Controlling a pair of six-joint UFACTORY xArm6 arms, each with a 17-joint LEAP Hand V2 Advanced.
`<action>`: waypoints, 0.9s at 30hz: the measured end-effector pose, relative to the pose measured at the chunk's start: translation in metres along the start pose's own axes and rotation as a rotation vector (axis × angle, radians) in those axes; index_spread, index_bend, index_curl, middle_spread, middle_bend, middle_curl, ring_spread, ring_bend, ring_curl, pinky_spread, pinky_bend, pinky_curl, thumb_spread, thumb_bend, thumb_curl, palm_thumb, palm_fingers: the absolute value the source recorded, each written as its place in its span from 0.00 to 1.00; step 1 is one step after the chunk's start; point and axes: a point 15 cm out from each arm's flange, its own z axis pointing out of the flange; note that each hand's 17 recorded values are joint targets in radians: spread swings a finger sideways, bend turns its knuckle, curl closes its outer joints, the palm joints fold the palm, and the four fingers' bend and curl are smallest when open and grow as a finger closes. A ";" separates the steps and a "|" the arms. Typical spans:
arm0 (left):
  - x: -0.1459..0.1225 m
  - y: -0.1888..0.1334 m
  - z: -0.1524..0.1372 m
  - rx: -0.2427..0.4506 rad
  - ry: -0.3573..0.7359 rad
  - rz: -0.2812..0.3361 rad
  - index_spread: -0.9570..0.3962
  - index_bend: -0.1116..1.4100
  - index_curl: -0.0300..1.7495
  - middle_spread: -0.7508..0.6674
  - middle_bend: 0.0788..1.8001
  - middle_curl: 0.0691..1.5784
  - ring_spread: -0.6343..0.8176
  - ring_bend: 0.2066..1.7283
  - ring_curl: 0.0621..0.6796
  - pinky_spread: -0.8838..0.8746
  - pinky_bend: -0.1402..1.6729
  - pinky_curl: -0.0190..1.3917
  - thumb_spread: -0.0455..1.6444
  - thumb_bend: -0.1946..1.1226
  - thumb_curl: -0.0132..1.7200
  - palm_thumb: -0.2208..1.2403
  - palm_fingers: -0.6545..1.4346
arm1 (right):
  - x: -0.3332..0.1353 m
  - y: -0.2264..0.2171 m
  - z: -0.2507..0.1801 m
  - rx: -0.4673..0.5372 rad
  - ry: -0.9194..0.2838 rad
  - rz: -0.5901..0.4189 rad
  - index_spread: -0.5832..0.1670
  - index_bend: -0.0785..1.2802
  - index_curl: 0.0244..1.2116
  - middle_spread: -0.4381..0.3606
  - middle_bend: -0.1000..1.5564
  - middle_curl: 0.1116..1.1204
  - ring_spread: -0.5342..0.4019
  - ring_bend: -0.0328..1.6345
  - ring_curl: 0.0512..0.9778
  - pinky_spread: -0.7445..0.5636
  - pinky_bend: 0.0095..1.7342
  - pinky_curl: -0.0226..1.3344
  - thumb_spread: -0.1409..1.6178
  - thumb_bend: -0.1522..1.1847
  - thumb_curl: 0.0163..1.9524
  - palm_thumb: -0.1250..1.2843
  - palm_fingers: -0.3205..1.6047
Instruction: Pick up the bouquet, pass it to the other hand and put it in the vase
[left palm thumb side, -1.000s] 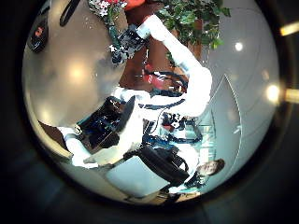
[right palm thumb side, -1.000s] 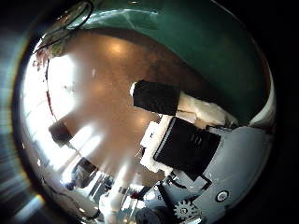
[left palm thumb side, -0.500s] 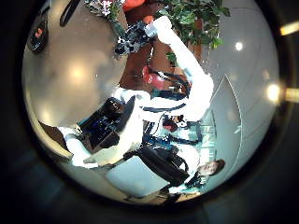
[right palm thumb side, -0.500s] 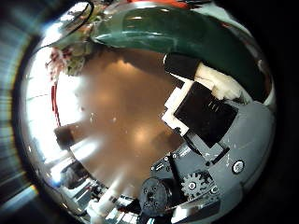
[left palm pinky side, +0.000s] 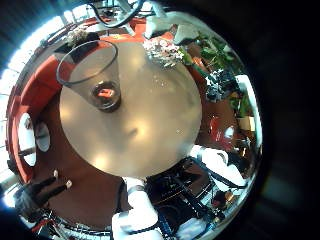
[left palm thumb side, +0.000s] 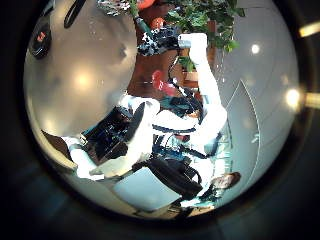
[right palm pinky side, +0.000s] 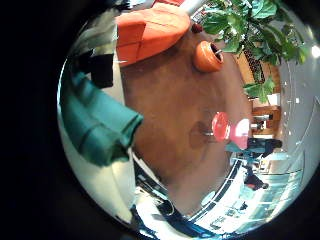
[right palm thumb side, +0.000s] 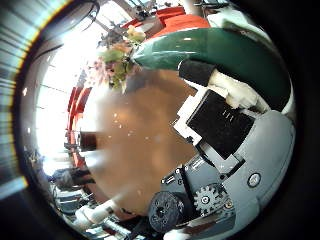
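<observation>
The bouquet (left palm pinky side: 163, 50) is in my right hand over the round table's edge, small flowers bunched with leaves. A clear glass vase (left palm pinky side: 95, 75) stands upright on the same table, a short way from the bouquet. My left hand (left palm thumb side: 110, 140) hovers over the table, fingers relaxed and holding nothing. My right hand (left palm thumb side: 160, 42) hangs off the table's edge, holding the bouquet (left palm thumb side: 115, 8) by its green wrapping. The right thumb side palm view shows the bouquet (right palm thumb side: 115, 62) ahead of the palm, and that hand's fingers (right palm thumb side: 215, 105) hold it by the wrapping.
A potted plant (left palm thumb side: 205, 20) stands beyond the table behind the right arm (left palm thumb side: 205, 85). The right little finger side palm view shows floor, a sofa (right palm pinky side: 150, 30) and a plant pot (right palm pinky side: 207, 55). Small round stools stand beside the table.
The right hand has swung past the table's edge and carried along the bouquet, which now shows larger before its palm. Its fingers hold the bouquet. The left hand has stayed still.
</observation>
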 end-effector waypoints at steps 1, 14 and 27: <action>0.000 0.000 0.000 0.001 0.000 -0.002 0.79 0.19 0.23 0.78 0.07 0.20 0.81 0.19 0.19 0.79 0.18 0.20 0.71 0.13 0.18 0.37 0.41 | -0.003 -0.002 -0.008 0.020 -0.027 0.004 0.39 0.84 0.83 0.41 0.89 0.69 0.38 0.89 0.69 0.44 0.74 0.65 0.59 0.19 0.48 0.87 0.75; 0.002 0.000 -0.005 0.014 -0.004 -0.015 0.79 0.19 0.23 0.78 0.07 0.20 0.81 0.19 0.19 0.79 0.18 0.20 0.71 0.13 0.18 0.37 0.41 | -0.031 -0.040 -0.110 0.266 -0.458 0.118 0.44 0.86 0.80 0.42 0.89 0.66 0.38 0.89 0.69 0.43 0.71 0.70 0.58 0.17 0.55 0.86 0.76; 0.002 -0.027 -0.028 0.081 0.119 -0.037 0.78 0.19 0.23 0.78 0.07 0.20 0.80 0.19 0.19 0.78 0.18 0.20 0.71 0.13 0.18 0.37 0.41 | -0.087 -0.044 -0.195 0.268 -1.026 0.095 0.46 0.89 0.77 0.42 0.90 0.64 0.39 0.89 0.69 0.43 0.69 0.75 0.58 0.15 0.60 0.85 0.76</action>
